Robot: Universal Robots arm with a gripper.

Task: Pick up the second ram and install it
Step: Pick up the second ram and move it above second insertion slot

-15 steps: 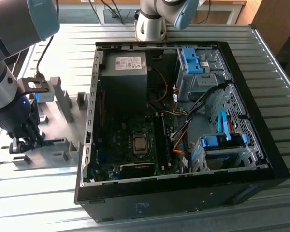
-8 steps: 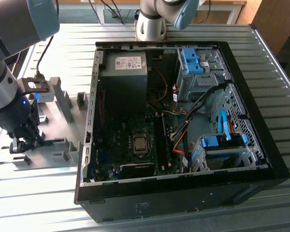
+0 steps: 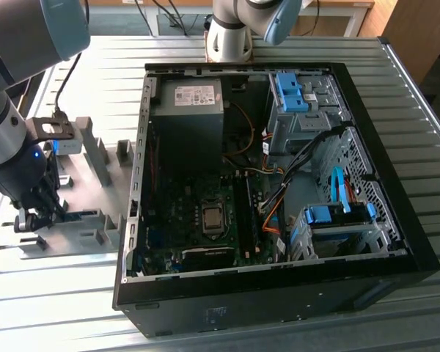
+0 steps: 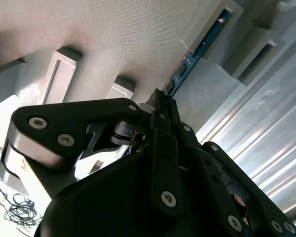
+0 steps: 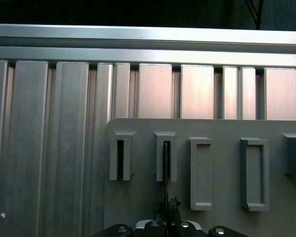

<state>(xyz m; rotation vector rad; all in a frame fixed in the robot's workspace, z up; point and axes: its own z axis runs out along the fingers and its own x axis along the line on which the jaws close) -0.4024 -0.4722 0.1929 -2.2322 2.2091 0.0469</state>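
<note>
The second ram (image 4: 190, 61) is a slim blue board standing on edge in a slotted post of the grey holder plate (image 4: 113, 34). In the first wrist view it is a thin dark line (image 5: 166, 165) running from its slot down to my fingertips. My gripper (image 4: 160, 98) is shut on the stick's near end, with the fingers pressed together on both faces. In the exterior view my gripper (image 3: 35, 218) hangs low over the holder plate (image 3: 95, 183), on that view's left, beside the open computer case (image 3: 279, 301). The stick (image 3: 77, 215) lies at its fingertips.
Inside the case are the motherboard with its long memory slots (image 3: 243, 213), the processor socket (image 3: 212, 218), the power supply (image 3: 191, 110), cables and blue drive brackets (image 3: 337, 214). Other empty posts (image 5: 201, 173) stand on the holder plate. A ribbed metal table (image 3: 396, 95) carries everything.
</note>
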